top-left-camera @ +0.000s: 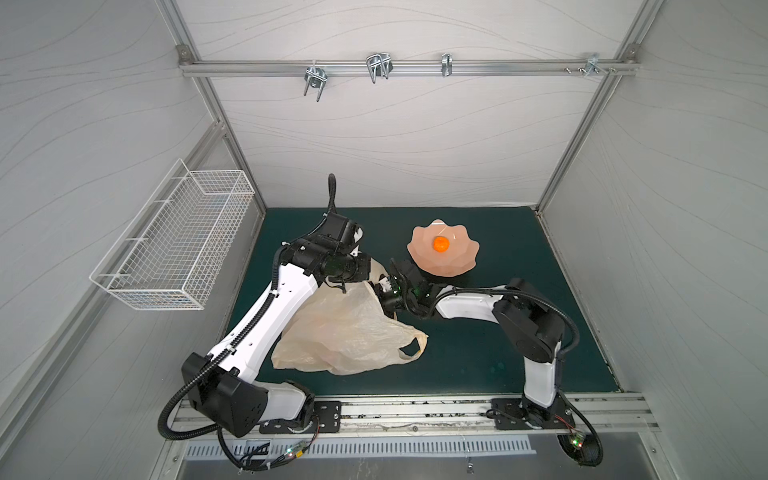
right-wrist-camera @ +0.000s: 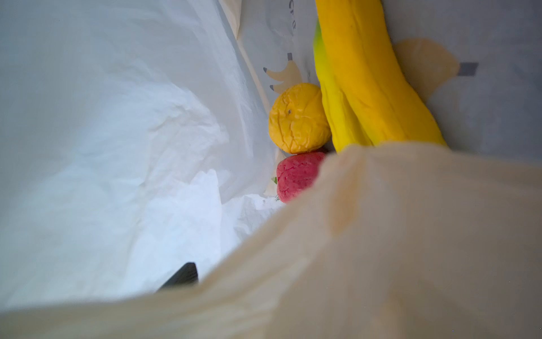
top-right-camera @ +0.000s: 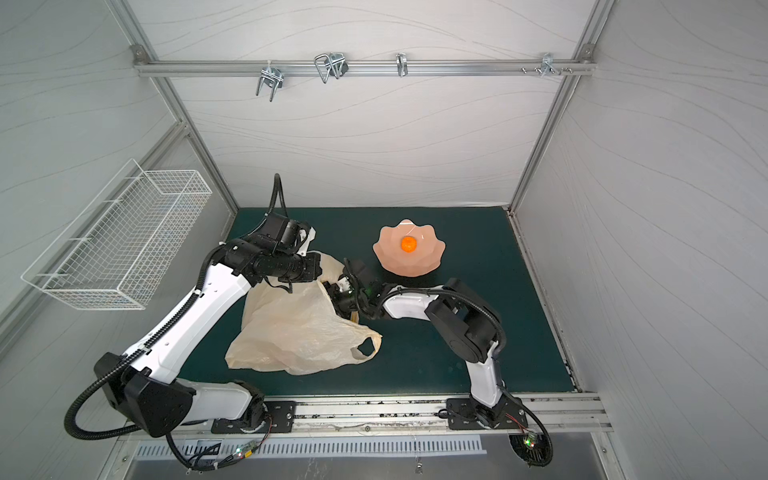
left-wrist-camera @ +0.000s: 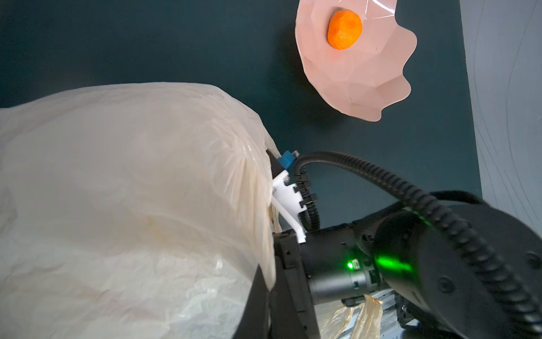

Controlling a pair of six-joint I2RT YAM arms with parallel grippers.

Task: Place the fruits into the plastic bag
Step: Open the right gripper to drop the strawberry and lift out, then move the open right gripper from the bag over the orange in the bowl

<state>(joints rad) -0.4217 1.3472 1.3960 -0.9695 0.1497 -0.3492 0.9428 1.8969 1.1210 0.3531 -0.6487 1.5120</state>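
Flimsy plastic bag point(top-left-camera: 349, 332), rim pinched in closed left gripper point(top-left-camera: 362, 268); right gripper point(top-left-camera: 383, 292) spread wide; soft orange point(top-left-camera: 441, 244) mid-frame, for gentle side pinch.

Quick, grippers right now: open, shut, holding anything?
Left gripper: shut, pinching the plastic bag at its raised rim.
Right gripper: inside the plastic bag's mouth, jaws open; cannot tell if holding anything.

I work inside a booth of pale grey walls point(top-left-camera: 395, 137) veined with faint wavy lines, framed by aluminium posts point(top-left-camera: 582, 137) at the corners. High on the back wall a metal rail point(top-left-camera: 498, 66) runs across, carrying several steel hooks point(top-left-camera: 377, 68). A white wire basket point(top-left-camera: 174, 245) hangs on the wall to my left. My bench point(top-left-camera: 478, 353) is dark green; along its near edge lies an aluminium track point(top-left-camera: 415, 411), then a slotted strip point(top-left-camera: 374, 449). The light is soft and even.
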